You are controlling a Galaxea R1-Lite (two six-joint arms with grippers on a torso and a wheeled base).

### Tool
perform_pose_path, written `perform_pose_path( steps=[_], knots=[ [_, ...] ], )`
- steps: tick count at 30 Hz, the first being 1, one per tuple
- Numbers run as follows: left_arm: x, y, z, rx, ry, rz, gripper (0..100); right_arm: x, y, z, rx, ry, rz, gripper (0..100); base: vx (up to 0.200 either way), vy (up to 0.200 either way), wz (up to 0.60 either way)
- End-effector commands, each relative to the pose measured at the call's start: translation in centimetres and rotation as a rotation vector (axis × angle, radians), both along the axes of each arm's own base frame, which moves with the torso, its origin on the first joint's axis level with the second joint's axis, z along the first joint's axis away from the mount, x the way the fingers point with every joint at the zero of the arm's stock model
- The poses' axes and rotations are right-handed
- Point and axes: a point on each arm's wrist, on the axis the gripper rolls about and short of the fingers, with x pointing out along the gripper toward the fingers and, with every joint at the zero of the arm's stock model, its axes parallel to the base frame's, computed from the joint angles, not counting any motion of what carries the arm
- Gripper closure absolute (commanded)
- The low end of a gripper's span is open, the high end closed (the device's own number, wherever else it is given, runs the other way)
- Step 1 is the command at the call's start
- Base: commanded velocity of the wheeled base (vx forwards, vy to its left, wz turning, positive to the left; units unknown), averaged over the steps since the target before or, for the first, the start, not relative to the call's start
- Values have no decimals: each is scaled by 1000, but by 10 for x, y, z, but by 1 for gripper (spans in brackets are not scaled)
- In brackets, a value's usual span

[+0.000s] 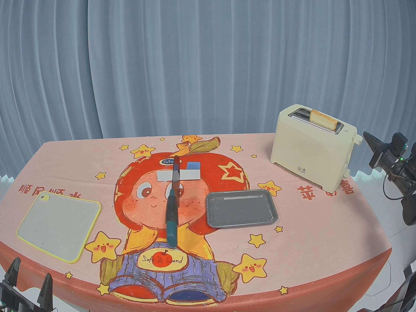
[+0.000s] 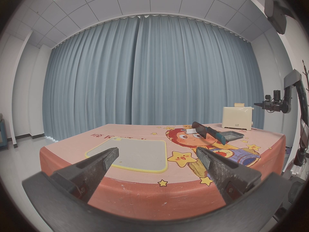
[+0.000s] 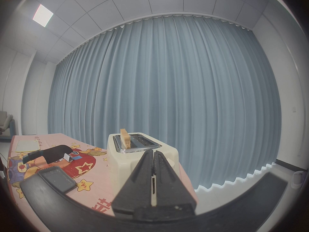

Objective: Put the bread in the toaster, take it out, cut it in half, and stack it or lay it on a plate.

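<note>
Off the right edge of the pink, cartoon-printed counter point(image 1: 329, 243), at about 3 o'clock from the cream two-slot toaster point(image 1: 310, 152), your right pincer point(image 1: 368, 136) hangs with its fingers pressed together, holding nothing. Its tips aim at the toaster's end and stand clear of it. The golden-brown slice of bread point(image 1: 323, 119) stands upright in one slot with only its upper part showing above the rim. Seen from the head, it lies at roughly 10 o'clock from that pincer, near but not touching. The toaster's small side lever point(image 1: 358, 139) sits between the two, so a straight run-in could snag it or shove the light toaster across the cloth. Going in with the fingers closed would bump the slice or push it deeper rather than take it. With so little bread exposed, a shallow pinch could slip and a hard one could crush or tear it. A tilted pull could also jam the slice against the slot's metal edge. Your left pincer point(image 2: 157, 154) is spread wide and empty, low at the counter's 7 o'clock corner, just short of the pale grey cutting board with a yellow-green rim point(image 1: 58, 225). That puts it well apart from the bread.
</note>
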Motion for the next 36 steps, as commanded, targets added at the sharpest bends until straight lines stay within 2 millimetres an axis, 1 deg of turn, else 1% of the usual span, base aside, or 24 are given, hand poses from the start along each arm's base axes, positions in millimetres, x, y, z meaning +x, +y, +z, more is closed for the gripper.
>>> perform_pose_path(
  steps=[1,7,15,31,36],
  knots=[
    [0,0,-5,0,1,1,0,9,0,-12,7,27,6,100,0,0,0],
    [0,0,-5,0,1,1,0,17,-1,-22,8,36,8,100,0,0,0],
    [0,0,-5,0,1,1,0,16,-1,-29,13,66,8,100,0,0,0],
    [0,0,-5,0,1,1,0,20,-2,-54,17,151,6,100,0,0,0],
    [0,0,-5,0,1,1,0,21,-2,-57,18,161,5,100,0,0,0]
  ],
)
